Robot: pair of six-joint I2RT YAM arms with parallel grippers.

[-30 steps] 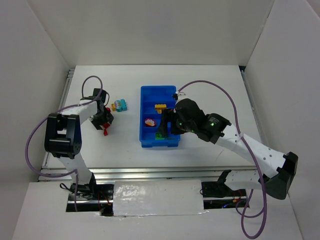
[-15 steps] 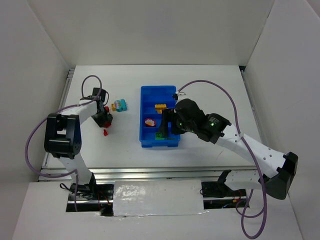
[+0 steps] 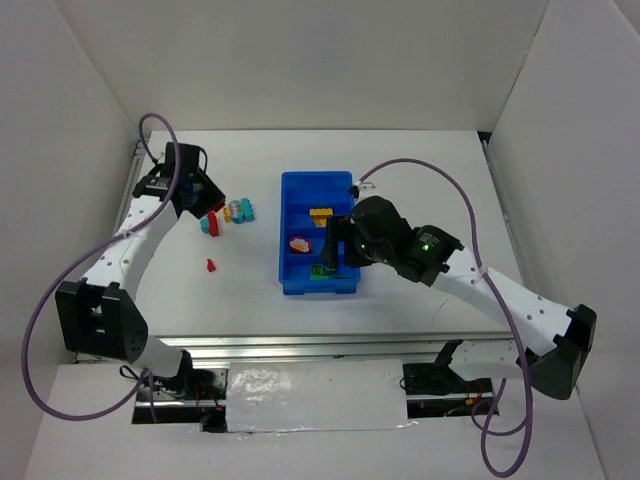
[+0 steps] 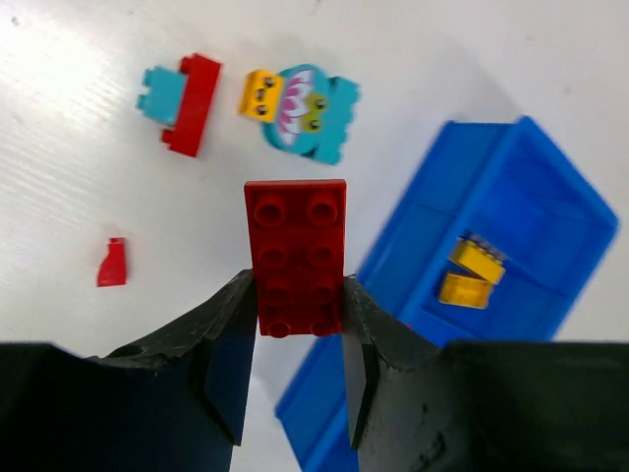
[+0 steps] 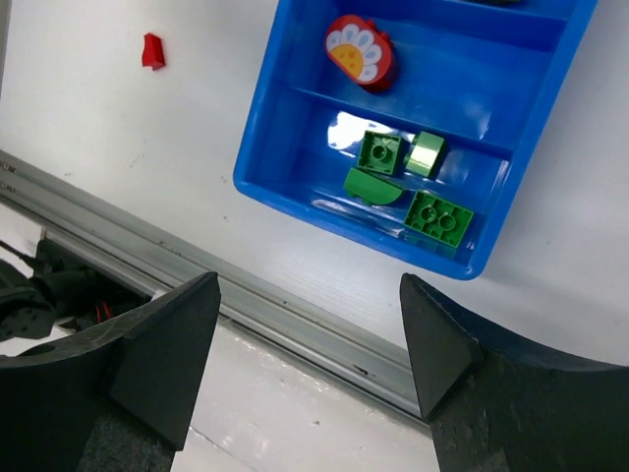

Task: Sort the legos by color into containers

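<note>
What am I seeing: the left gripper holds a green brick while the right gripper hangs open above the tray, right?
Not quite. The brick in the left gripper is red, not green; the left wrist view shows it. The right gripper does hang open above the tray.

Left arm and right arm are showing white links, black joints and matte black jaws. A purple cable is trailing along each; a green light is glowing on the right.
</note>
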